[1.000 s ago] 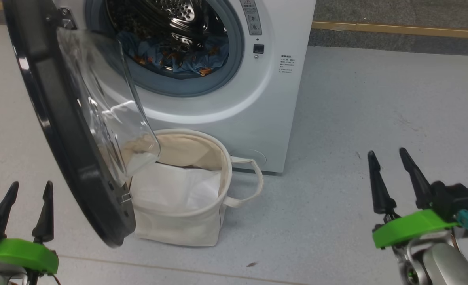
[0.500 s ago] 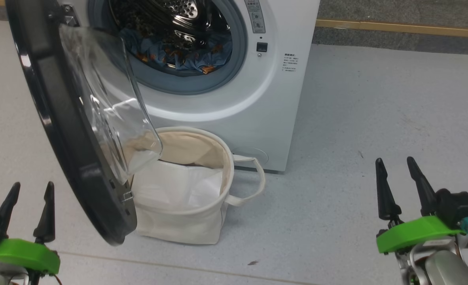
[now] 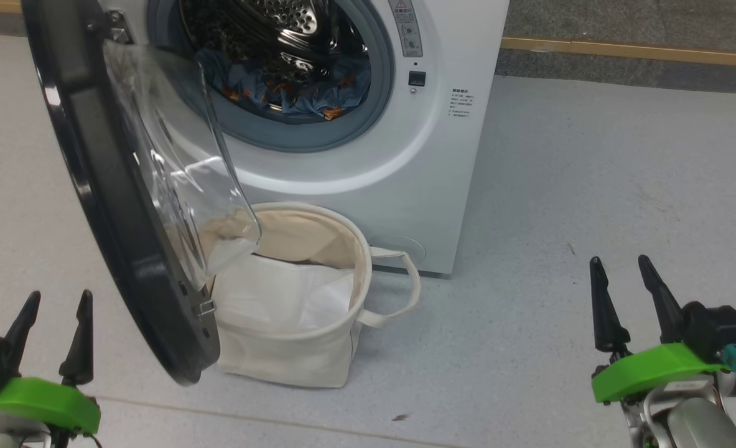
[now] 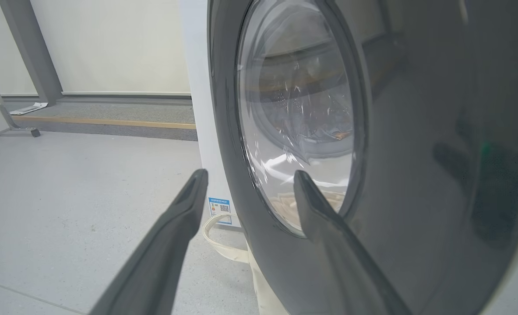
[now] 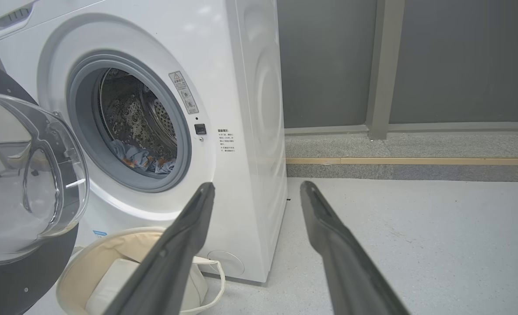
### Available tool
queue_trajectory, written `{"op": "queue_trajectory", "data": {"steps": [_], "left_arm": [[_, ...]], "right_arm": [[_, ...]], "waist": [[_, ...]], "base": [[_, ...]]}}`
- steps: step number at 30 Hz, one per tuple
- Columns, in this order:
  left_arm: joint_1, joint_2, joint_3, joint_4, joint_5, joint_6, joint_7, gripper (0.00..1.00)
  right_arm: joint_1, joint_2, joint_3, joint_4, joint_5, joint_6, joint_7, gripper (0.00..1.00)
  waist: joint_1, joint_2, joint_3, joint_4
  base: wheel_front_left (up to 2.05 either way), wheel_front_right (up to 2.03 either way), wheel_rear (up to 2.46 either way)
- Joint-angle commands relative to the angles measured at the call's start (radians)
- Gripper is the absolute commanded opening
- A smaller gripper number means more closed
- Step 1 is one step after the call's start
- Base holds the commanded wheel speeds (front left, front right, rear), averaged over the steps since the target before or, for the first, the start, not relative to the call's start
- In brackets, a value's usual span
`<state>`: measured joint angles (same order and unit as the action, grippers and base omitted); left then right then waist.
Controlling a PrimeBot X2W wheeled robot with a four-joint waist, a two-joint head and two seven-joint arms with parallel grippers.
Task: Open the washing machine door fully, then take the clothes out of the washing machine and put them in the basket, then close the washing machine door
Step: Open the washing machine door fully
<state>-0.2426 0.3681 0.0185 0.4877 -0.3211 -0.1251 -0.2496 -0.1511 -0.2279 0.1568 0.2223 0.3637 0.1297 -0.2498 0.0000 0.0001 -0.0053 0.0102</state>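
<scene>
The left gripper (image 3: 58, 294) sits at the lower left of the head view, its two long, tapering dark fingers spread apart and empty above a bright green plastic mount. At the lower right, the right gripper (image 3: 617, 261) has the same matte pointed fingers, also parted and holding nothing.

Just beside the left gripper, up and to the right in the frame, hangs the large round washing machine door (image 3: 137, 274). It is swung open, its wide glossy black rim edge-on and its bulging clear glass bowl (image 3: 175, 168) jutting toward the opening. In the left wrist view the rim's polished surface mirrors the room.

Below the glass bowl, at centre frame, stands the round soft cream canvas basket (image 3: 293, 354). A loop handle (image 3: 416, 286) is on its right and a flat white folded sheet (image 3: 280, 292) lies inside. The basket is right in front of the white box-shaped washing machine (image 3: 374, 180).

At the top centre a smooth grey gasket (image 3: 377, 81) rings the perforated shiny steel drum (image 3: 268, 31). There the crumpled blue clothes with orange-brown print (image 3: 287, 90) lie at the bottom of the drum. Speckled pale grey floor (image 3: 560, 174) spreads to the right.
</scene>
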Motion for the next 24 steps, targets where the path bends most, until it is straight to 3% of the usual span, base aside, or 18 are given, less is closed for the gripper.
{"op": "queue_trajectory", "data": {"steps": [1, 9, 10, 11, 12, 19, 24], "left_arm": [[-0.042, 0.036, 0.040, -0.024, -0.017, -0.005, -0.012, 1.00], [-0.040, 0.035, 0.035, -0.023, -0.054, -0.005, -0.012, 1.00], [-0.040, 0.034, 0.033, -0.025, -0.066, -0.005, -0.012, 0.87], [-0.040, 0.034, 0.031, -0.024, -0.081, -0.005, -0.012, 0.09], [-0.041, 0.034, 0.030, -0.025, -0.098, -0.005, -0.012, 0.00], [-0.082, 0.050, 0.035, -0.084, -0.245, -0.002, 0.007, 0.00], [-0.169, 0.043, 0.052, -0.195, -0.268, 0.069, 0.084, 0.00]], "right_arm": [[-0.012, -0.011, 0.016, -0.023, 0.005, 0.001, -0.012, 1.00], [-0.014, -0.015, 0.016, -0.004, 0.007, 0.001, -0.012, 1.00], [-0.014, -0.015, 0.017, -0.002, 0.008, 0.001, -0.012, 1.00], [-0.015, -0.016, 0.018, 0.000, 0.008, 0.001, -0.012, 1.00], [-0.016, -0.016, 0.018, 0.002, 0.009, 0.001, -0.012, 1.00], [-0.024, -0.034, 0.015, 0.019, 0.008, 0.001, -0.012, 1.00], [-0.015, -0.043, -0.005, 0.025, 0.010, 0.001, -0.012, 1.00]], "waist": [[0.0000, -0.0001, -0.002, 0.001], [0.0000, -0.0001, -0.007, 0.004], [0.0000, -0.0001, -0.008, 0.005], [0.0000, -0.0001, -0.008, 0.005], [0.0000, -0.0001, -0.008, 0.007], [0.0000, -0.0001, -0.014, 0.033], [0.0000, -0.0001, -0.025, 0.074]], "base": [[0.00, 0.00, 0.00], [0.00, 0.00, 0.00], [0.00, 0.00, 0.00], [0.00, 0.00, 0.00], [0.00, 0.00, 0.00], [0.00, 0.00, 0.00], [0.00, 0.00, 0.00]]}}
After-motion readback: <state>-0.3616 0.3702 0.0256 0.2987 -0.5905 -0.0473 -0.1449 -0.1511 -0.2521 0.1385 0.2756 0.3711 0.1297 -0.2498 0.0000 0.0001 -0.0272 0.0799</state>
